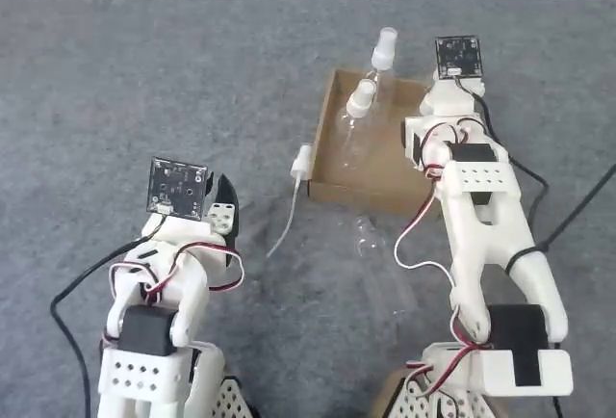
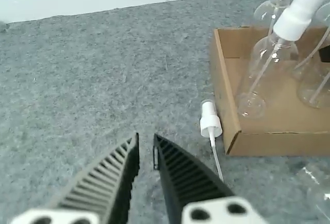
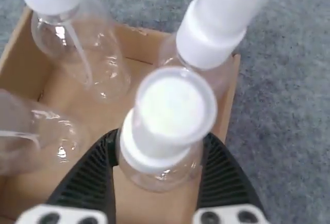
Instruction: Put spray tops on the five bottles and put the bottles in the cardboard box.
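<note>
Capped bottles (image 1: 358,105) are stood in the cardboard box (image 1: 366,195), one bottle (image 3: 165,115) squeezed by the right gripper (image 3: 160,144); a spray top (image 1: 301,162) and bare bottle (image 1: 371,242) are laid outside; the left gripper (image 2: 146,140) is shut.

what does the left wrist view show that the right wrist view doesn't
Left wrist view's own: a loose spray top lying on the grey carpet beside the cardboard box, and the left gripper, shut and empty. Right wrist view's own: the right gripper closed around a capped bottle inside the box. Shared: the box and other bottles with tops on, standing in it.
</note>
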You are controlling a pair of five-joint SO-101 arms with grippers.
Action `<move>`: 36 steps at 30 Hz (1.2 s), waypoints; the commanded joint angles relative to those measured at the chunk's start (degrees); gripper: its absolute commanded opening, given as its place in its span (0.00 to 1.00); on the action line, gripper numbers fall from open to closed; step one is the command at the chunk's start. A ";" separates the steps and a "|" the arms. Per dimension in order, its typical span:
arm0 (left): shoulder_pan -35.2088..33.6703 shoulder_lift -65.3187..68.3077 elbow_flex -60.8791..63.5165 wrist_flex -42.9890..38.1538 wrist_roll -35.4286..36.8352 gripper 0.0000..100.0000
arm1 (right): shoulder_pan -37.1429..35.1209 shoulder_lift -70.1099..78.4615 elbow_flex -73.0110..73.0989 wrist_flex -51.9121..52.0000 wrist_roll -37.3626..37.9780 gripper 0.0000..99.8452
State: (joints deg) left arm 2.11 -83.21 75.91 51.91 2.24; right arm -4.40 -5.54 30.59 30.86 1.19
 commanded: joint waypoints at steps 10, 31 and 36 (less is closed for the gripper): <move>-0.09 -1.23 -0.40 -2.02 0.88 0.04 | 0.57 -0.40 -3.96 -0.84 -0.35 0.01; -0.35 -1.23 -0.40 -1.93 0.88 0.04 | 0.22 -0.40 -3.87 -0.84 -0.35 0.14; -0.44 -1.23 -0.40 -1.93 0.88 0.04 | 0.13 -0.40 -3.87 -0.84 -0.35 0.18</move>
State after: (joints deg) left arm 2.11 -83.21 75.91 51.91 2.24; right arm -4.48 -5.54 30.59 30.86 1.19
